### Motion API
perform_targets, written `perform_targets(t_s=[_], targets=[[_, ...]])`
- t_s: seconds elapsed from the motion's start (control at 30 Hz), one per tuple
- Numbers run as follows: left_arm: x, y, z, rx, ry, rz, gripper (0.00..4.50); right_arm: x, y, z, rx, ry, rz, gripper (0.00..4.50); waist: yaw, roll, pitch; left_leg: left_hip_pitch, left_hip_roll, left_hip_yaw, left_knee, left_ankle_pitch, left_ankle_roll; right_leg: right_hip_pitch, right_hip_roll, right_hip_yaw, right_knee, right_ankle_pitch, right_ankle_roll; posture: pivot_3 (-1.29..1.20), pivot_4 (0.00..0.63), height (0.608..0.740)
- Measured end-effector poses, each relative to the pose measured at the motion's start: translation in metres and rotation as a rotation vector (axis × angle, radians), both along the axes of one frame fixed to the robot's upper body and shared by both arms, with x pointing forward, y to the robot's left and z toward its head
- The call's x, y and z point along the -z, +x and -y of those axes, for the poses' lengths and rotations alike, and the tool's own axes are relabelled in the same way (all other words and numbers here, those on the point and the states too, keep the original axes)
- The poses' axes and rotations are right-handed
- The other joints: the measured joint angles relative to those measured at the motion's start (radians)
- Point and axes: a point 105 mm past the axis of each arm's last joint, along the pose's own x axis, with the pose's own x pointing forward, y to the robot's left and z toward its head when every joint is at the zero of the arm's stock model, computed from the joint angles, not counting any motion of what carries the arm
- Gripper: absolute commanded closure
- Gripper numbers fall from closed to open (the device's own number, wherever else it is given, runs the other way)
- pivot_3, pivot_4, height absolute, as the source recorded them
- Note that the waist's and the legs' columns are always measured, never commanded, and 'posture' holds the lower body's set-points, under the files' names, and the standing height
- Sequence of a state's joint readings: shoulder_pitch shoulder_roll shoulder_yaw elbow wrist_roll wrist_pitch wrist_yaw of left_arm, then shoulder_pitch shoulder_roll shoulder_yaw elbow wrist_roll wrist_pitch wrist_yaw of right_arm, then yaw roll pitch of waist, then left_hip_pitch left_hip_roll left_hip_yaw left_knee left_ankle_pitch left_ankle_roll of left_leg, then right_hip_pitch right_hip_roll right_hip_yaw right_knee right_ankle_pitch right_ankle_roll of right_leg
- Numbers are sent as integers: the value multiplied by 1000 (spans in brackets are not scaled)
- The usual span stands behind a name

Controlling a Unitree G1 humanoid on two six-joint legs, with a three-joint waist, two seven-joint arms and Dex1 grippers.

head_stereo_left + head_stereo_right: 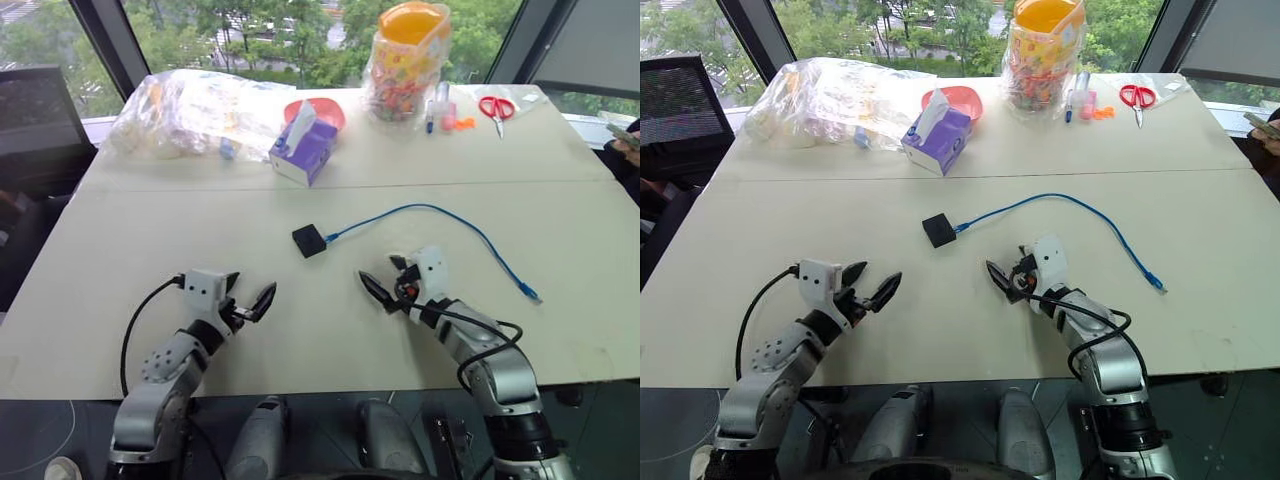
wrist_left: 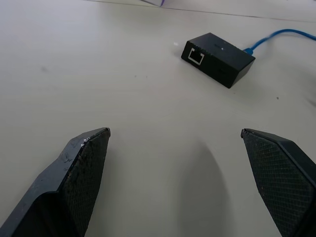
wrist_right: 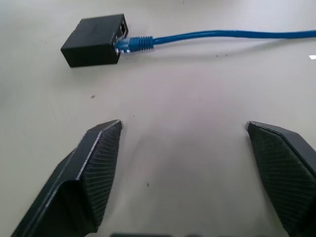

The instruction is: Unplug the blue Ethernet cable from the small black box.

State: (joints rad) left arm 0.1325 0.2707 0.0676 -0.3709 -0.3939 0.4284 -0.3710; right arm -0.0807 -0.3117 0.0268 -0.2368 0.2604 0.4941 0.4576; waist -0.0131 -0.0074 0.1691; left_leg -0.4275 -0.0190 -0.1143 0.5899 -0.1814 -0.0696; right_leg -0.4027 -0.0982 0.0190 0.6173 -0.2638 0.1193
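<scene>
Both grippers, left (image 1: 252,300) and right (image 1: 385,278), hover spread wide near the table's (image 1: 150,230) front edge, blue Ethernet cable (image 1: 440,212) plugged into small black box (image 1: 308,240).

The white table (image 1: 150,250) is formed of two sections meeting at a seam. Along the far section: a clear plastic bag (image 1: 190,112) of mixed items; a purple tissue box (image 1: 304,150) with a tissue protruding; a red bowl (image 1: 322,108) just behind it; a clear jar (image 1: 408,62) with an orange lid; red-handled scissors (image 1: 495,109). A black chair (image 1: 675,105) stands beside the table.
</scene>
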Motion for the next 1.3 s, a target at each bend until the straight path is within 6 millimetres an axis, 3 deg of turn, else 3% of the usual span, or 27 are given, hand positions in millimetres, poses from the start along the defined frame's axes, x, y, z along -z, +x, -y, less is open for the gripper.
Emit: perform_targets(t_s=[0.33, 0.57, 0.7, 0.93, 1.07, 1.3], targets=[[-3, 1, 4, 35, -39, -17, 44, -10, -8, -1, -129, -37, -8, 353, 1, 0, 1, -1, 0, 0, 0, 0, 0, 0, 0, 0, 0, 0, 0, 0, 150, 726], [-8, -5, 10, 130, -54, -45, 44, -42, -9, -8, -362, -121, 23, 353, 0, 1, 5, -1, 0, 1, 1, 0, 0, 0, 0, 0, 0, 0, 0, 0, 150, 726], [-14, -6, 10, 179, -55, -53, 44, -71, 6, -10, -448, -200, 73, 353, 1, 0, 7, -1, 0, 0, 1, 0, 0, 0, 0, 0, 0, 0, 0, 0, 150, 726], [-27, -5, 3, 290, 22, -51, 44, -85, 44, -21, -596, -399, 95, 353, -6, 1, 11, -1, 0, 1, 2, 0, 1, -1, 0, 0, 1, 0, 0, 0, 150, 726], [-36, -1, -4, 282, 30, -38, 44, -84, 67, -27, -699, -599, 120, 353, -6, 1, 11, -1, 0, 1, 1, 1, 1, -2, 1, 0, 2, 0, 1, 0, 150, 726], [-47, 4, -12, 259, 42, -6, 44, -82, 97, -59, -893, -867, 138, 353, -13, 1, 17, 0, 0, 1, 1, 2, -1, -4, 1, 0, 11, 1, 4, 0, 150, 726]])
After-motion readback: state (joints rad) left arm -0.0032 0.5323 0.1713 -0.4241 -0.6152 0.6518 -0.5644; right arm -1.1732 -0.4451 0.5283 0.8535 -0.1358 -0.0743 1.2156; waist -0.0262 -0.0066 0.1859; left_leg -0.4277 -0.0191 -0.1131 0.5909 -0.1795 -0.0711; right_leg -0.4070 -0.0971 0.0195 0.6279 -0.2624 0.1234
